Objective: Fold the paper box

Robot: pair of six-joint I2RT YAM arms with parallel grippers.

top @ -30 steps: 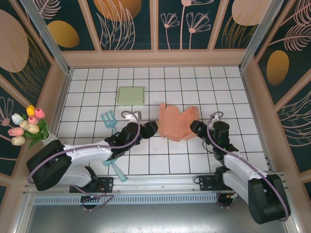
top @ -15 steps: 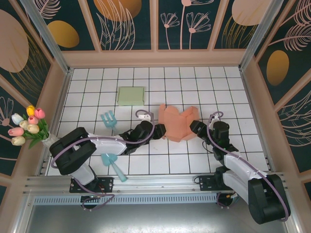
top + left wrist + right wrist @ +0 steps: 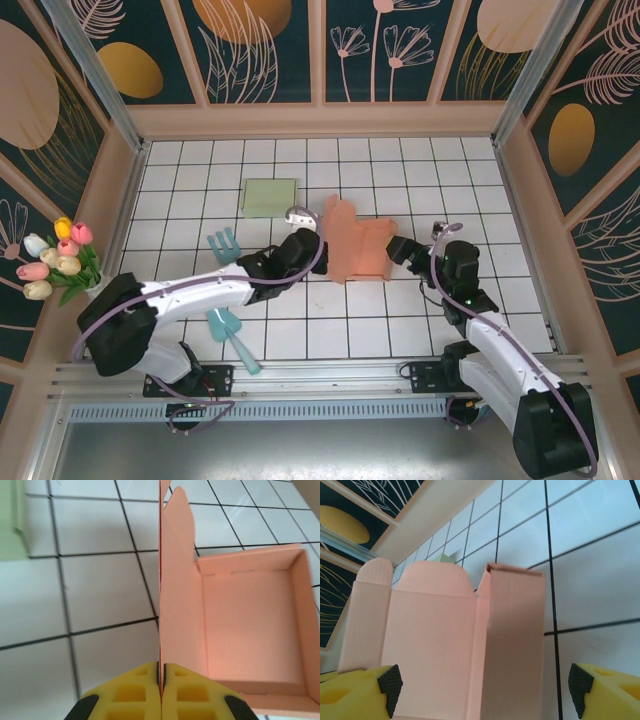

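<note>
The pink paper box [image 3: 360,250] lies open on the tiled table, its tray [image 3: 250,630] facing up. My left gripper [image 3: 313,249] is shut on the box's left flap [image 3: 175,580], which stands upright and edge-on between the yellow fingertips [image 3: 135,692] in the left wrist view [image 3: 161,677]. My right gripper [image 3: 402,250] is at the box's right end, open. In the right wrist view its fingers [image 3: 357,695] stand wide apart [image 3: 482,700] with the box wall [image 3: 470,645] between them.
A flat green box [image 3: 270,197] lies behind the left gripper and shows as a green edge [image 3: 12,525]. A blue fork [image 3: 226,246] and a teal scoop [image 3: 228,335] lie at the left. Tulips [image 3: 58,258] stand by the left wall.
My left gripper has moved right to the box, shut on its left flap and raised it upright. The box has squared up and shifted a little back. The right gripper has followed slightly.
</note>
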